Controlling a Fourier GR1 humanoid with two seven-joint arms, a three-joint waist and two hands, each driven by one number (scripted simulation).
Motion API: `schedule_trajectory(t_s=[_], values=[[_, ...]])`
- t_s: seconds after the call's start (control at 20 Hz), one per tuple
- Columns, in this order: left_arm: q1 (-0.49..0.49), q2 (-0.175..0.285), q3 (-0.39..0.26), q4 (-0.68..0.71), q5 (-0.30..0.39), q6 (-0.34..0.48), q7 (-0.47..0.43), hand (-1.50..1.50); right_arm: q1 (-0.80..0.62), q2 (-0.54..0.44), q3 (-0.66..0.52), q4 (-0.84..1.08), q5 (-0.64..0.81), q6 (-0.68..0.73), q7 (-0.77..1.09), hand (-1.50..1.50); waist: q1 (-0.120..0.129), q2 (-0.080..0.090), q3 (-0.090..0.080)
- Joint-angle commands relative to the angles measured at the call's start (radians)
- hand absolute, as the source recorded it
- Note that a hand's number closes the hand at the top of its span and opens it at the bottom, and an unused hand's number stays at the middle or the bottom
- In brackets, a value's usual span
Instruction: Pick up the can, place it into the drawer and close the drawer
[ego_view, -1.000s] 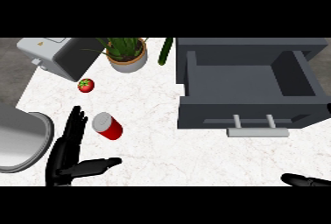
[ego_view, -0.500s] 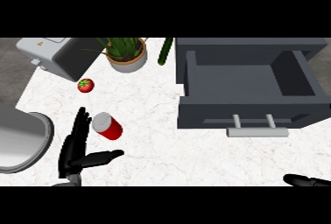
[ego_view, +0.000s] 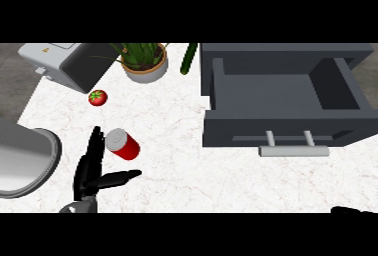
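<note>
A red can (ego_view: 123, 144) with a silver top stands upright on the white counter, left of centre. My left hand (ego_view: 90, 170) stands edge-on just left of the can, fingers straight and pointing away, thumb stretched to the right below the can; it is open and holds nothing. The grey drawer (ego_view: 284, 131) is pulled open at the right, its inside bare, with a pale handle (ego_view: 292, 149) on the front. Only a sliver of my right hand (ego_view: 353, 211) shows at the lower right edge.
A tomato (ego_view: 97, 97) lies beyond the can. A potted plant (ego_view: 145, 65), a toaster (ego_view: 70, 62) and a green cucumber (ego_view: 190, 58) stand along the back. A metal sink basin (ego_view: 22, 160) sits at the left edge.
My left hand has turned more edge-on and slid right, closer to the can, its fingertips now level with the can's top. The can and drawer have not moved.
</note>
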Motion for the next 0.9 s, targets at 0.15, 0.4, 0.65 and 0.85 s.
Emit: schedule_trajectory(t_s=[0.15, 0.4, 0.65, 0.85], values=[[-0.115, 0.015, 0.039, 0.179, 0.03, 0.019, -0.08, -1.5, -0.004, 0.012, -0.006, -0.041, -0.003, 0.012, 0.043, -1.5, 0.0, 0.0, 0.0], [-0.269, 0.039, 0.072, 0.394, 0.037, 0.003, -0.145, -1.5, -0.005, 0.011, -0.02, -0.021, -0.003, 0.023, 0.024, -1.5, -0.005, 0.001, 0.0], [-0.283, 0.082, 0.072, 0.49, 0.041, -0.091, -0.234, -1.5, -0.05, 0.011, -0.012, 0.039, 0.029, 0.02, 0.001, -1.5, -0.003, 0.002, 0.0], [-0.389, 0.07, 0.066, 0.628, 0.013, -0.095, -0.267, -1.5, -0.007, -0.002, -0.071, -0.029, -0.064, 0.048, 0.019, -1.5, -0.014, 0.004, -0.001]])
